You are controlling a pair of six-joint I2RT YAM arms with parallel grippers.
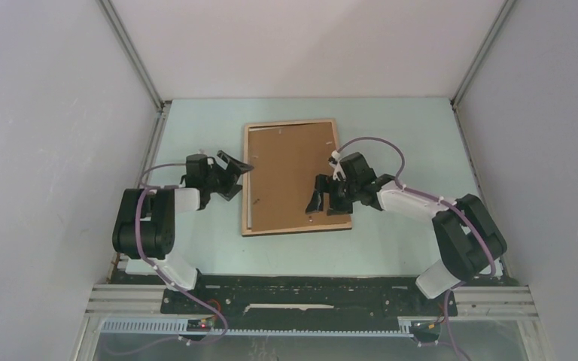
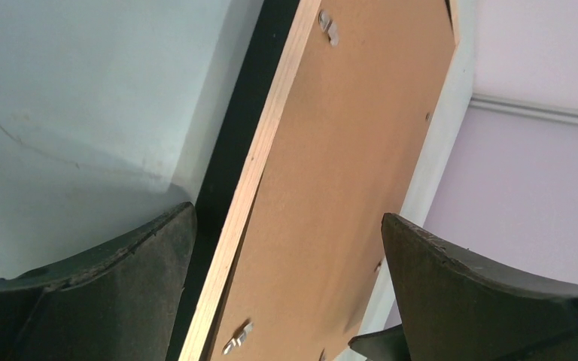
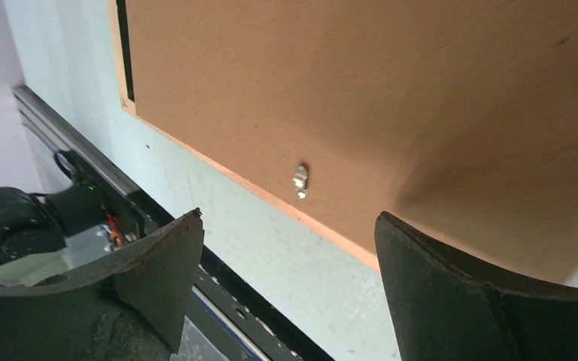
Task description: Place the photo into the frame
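The frame [image 1: 293,228] lies back side up in the middle of the table, its light tan wood rim around a brown backing board [image 1: 290,173]. The photo is hidden. My left gripper [image 1: 241,180] is open at the frame's left edge. In the left wrist view its jaws [image 2: 287,214] stand apart on either side of the wood rim [image 2: 248,188], holding nothing. My right gripper [image 1: 325,209] is open over the board's near right part. In the right wrist view it [image 3: 287,218] hovers above the frame's near edge [image 3: 271,199].
Small metal clips [image 2: 330,28] [image 3: 300,180] sit on the backing board [image 3: 384,90]. The pale green table [image 1: 406,135] is boxed in by white walls at the left, right and back. A black rail [image 1: 308,286] runs along the near edge.
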